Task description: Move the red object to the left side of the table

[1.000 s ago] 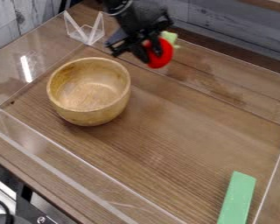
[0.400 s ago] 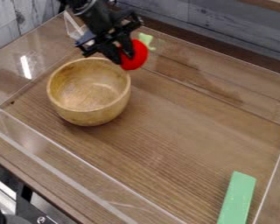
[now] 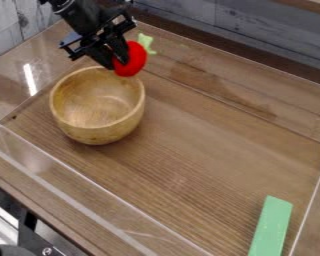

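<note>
The red object (image 3: 131,59), a small rounded toy fruit with a pale green leafy top, hangs in the air above the far rim of the wooden bowl. My black gripper (image 3: 109,50) is shut on it from the left, its fingers clamped around the fruit. The arm reaches in from the top left corner. Below lies the brown wood-grain table (image 3: 216,130), edged by low clear acrylic walls.
A round wooden bowl (image 3: 96,105) sits on the left half of the table, directly beneath the gripper. A flat light-green block (image 3: 272,227) lies near the front right corner. A clear acrylic stand (image 3: 89,30) is partly hidden behind the arm at the back left.
The gripper has carried the red object leftward along the back of the table, from right of the bowl to over its far rim. The bowl has shifted slightly left.
</note>
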Robot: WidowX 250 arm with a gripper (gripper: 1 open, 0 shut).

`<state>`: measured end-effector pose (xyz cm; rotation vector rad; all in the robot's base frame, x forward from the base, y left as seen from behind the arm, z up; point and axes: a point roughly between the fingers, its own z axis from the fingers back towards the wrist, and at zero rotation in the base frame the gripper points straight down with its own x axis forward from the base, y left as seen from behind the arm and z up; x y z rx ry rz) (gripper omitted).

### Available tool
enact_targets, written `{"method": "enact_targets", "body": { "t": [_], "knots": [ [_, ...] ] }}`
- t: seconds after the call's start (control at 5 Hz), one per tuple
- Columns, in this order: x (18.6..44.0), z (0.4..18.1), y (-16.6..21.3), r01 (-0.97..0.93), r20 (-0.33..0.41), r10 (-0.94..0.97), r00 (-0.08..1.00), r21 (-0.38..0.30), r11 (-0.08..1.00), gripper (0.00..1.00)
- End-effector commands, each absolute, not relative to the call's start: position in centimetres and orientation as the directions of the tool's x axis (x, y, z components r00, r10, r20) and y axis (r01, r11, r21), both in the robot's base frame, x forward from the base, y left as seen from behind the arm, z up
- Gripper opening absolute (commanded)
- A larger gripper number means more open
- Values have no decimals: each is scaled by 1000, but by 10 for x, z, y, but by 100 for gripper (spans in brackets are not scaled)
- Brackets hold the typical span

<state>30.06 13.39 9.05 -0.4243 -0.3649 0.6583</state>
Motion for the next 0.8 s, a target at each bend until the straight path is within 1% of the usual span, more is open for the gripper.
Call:
{"method": "enact_targets", "body": {
  "t": [0.0,0.2,0.4,0.6],
  "knots": [
    [304,91,138,-516,236,663,710,-467,718,0],
    [306,78,137,-542,234,682,693,-455,706,0],
    [315,60,124,-525,231,657,718,-439,729,0],
    [315,47,115,-517,225,638,736,-421,745,0]
  ]
}}
